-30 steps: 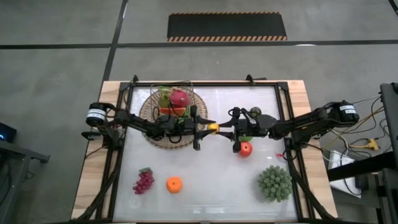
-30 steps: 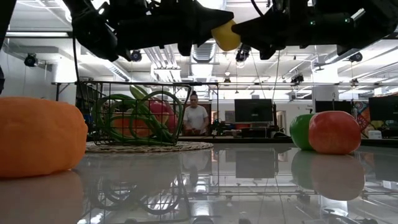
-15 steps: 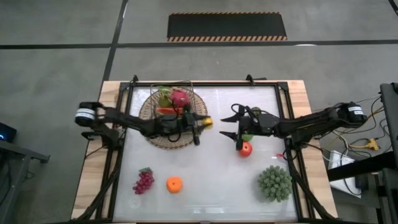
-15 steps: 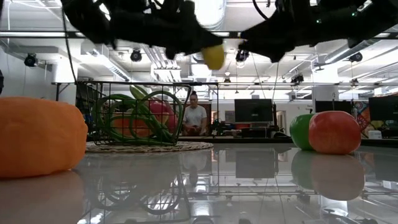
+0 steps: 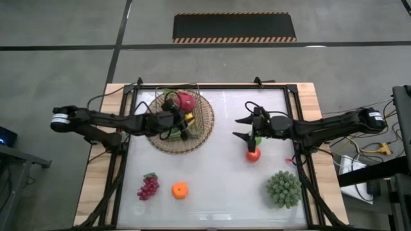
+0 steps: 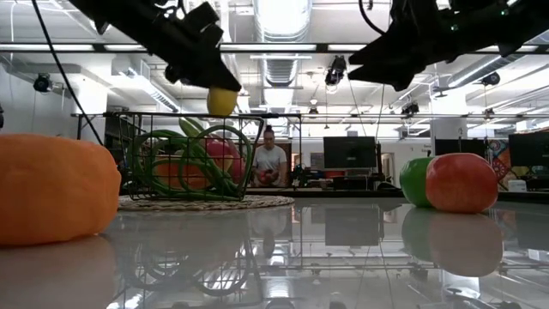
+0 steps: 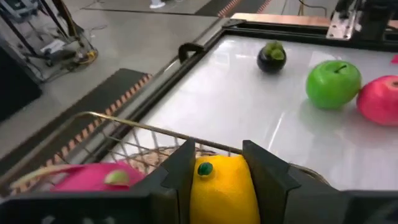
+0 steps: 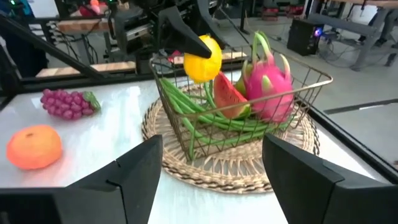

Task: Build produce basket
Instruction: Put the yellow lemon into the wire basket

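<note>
The basket (image 5: 204, 122), a wire frame on a round woven base, stands at the table's far left and holds green beans (image 8: 205, 121), a pink dragon fruit (image 8: 268, 84) and a melon slice. My left gripper (image 5: 187, 122) hangs above it, shut on a yellow lemon (image 7: 222, 186). My right gripper (image 5: 243, 128) stands open in mid-air near the table's middle, with nothing between its fingers. Below it, a red apple (image 5: 253, 154) and a green apple (image 7: 333, 84) rest on the table. My left gripper pinches the lemon's two long sides (image 7: 202, 186) between its two fingers. The lemon's green stem end points forward past the fingertips. The fingers come from the table's left, slanting slightly down. The lemon (image 6: 221, 101) hangs clear, just above the basket's wire rim.
Purple grapes (image 5: 148, 187) and an orange (image 5: 180, 190) lie near the front left. A large spiky green ball (image 5: 283, 188) sits at the front right. A small dark fruit (image 7: 272, 56) lies toward the far edge. A person stands in the room behind the table.
Both grippers met at the lemon above the table's middle. My right gripper has opened, let go of it and drawn back toward the right edge. My left gripper has carried the lemon toward the left, to above the basket.
</note>
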`<state>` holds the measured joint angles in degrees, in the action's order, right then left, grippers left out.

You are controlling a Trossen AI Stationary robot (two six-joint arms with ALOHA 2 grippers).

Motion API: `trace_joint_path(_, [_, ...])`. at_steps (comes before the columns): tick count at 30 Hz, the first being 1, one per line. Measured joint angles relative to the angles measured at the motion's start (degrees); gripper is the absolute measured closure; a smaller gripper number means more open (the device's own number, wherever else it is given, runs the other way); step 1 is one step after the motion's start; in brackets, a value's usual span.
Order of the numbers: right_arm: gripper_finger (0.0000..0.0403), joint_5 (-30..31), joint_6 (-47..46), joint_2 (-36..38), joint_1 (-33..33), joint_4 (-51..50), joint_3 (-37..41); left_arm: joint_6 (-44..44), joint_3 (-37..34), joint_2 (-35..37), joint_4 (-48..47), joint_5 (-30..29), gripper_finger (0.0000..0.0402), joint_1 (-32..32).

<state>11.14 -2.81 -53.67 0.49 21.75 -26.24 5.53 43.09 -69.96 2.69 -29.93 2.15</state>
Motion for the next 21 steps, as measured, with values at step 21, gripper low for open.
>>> trace_joint_path(21, [0.0117,-0.1,-1.9,-2.7,0.0,1.3,-0.3,0.1,-1.0,-11.4,10.5,-0.1,0.0181,0.4])
